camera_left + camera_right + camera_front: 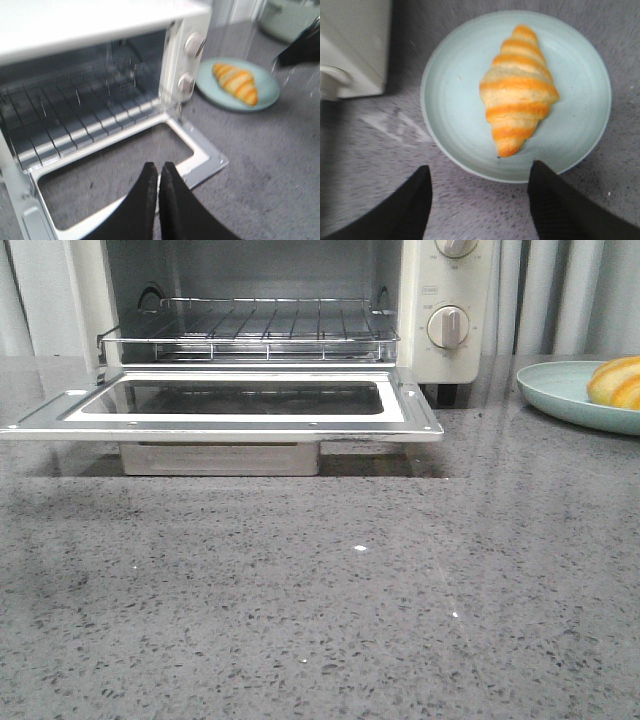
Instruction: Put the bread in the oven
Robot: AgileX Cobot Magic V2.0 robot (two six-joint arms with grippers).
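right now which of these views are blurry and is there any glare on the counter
Front view: sharp, with soft reflections on the counter below the oven door. Left wrist view: mostly clear, the wire rack distinct, only the near gripper parts soft. Right wrist view: the bread is fairly crisp on its plate, but the counter looks streaked.

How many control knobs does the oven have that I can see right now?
2. Both sit on the oven's right-hand panel, one above the other: the upper knob is cut off by the front view's top edge, the lower knob shows fully. More may lie above.
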